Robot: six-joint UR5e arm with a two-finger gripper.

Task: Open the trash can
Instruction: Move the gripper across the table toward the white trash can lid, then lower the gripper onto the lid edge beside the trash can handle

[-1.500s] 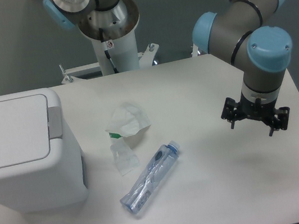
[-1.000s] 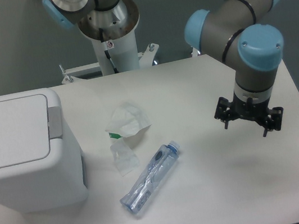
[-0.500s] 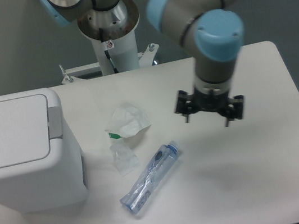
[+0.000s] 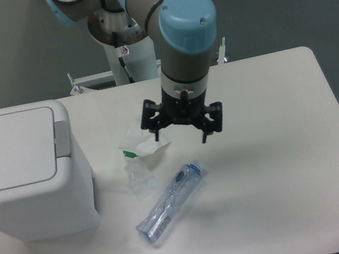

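The trash can (image 4: 25, 172) sits at the counter's (image 4: 279, 167) left edge, lid flat and closed. The risk: heading there low, the arm could sweep the crumpled wrapper (image 4: 142, 138) or plastic bottle (image 4: 170, 202), which lie between. The gripper (image 4: 181, 128) hangs above the wrapper, fingers apparently spread wide, holding nothing and seemingly touching nothing.

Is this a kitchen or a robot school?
More like a robot lab, probably. A robot arm on a pedestal holds its gripper over a plain white table with a trash can, an empty bottle and crumpled wrappers for practice.
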